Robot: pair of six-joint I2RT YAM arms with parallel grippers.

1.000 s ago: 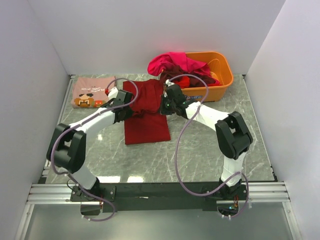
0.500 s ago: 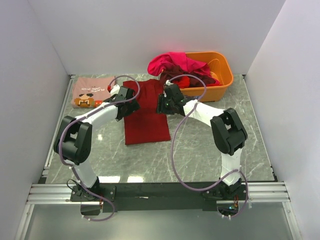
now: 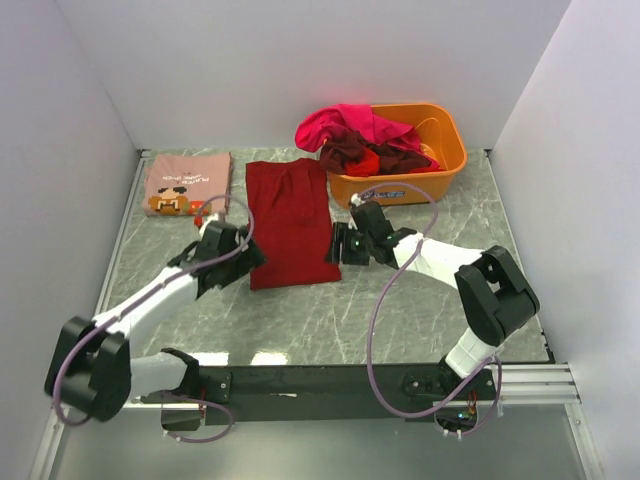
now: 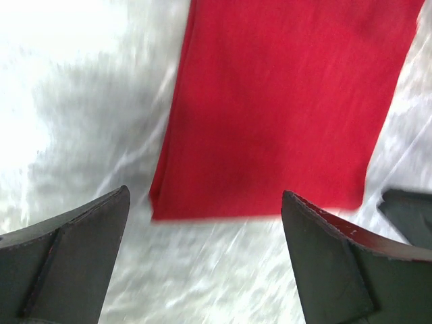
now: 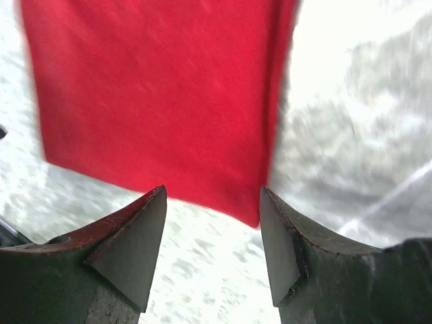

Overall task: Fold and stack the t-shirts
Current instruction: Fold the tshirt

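A plain dark red t-shirt [image 3: 292, 222] lies flat on the marble table as a long folded rectangle, in the middle toward the back. My left gripper [image 3: 246, 262] hovers open at its near left corner, off the cloth. My right gripper [image 3: 340, 243] stands open just beside its near right edge. In the left wrist view the shirt [image 4: 283, 101] fills the space above my open gripper [image 4: 206, 196]. In the right wrist view its corner [image 5: 155, 94] lies just ahead of the open gripper [image 5: 212, 190]. A folded dusty pink t-shirt with a pixel print [image 3: 187, 183] sits at the back left.
An orange plastic tub [image 3: 440, 165] stands at the back right. Magenta [image 3: 340, 125], maroon and red tees are heaped in it and spill over its left rim. White walls close in the table on three sides.
Both grippers opened and let go of the dark red shirt, then drew back toward the near side. The shirt's folded-over top now lies flat as one long rectangle.
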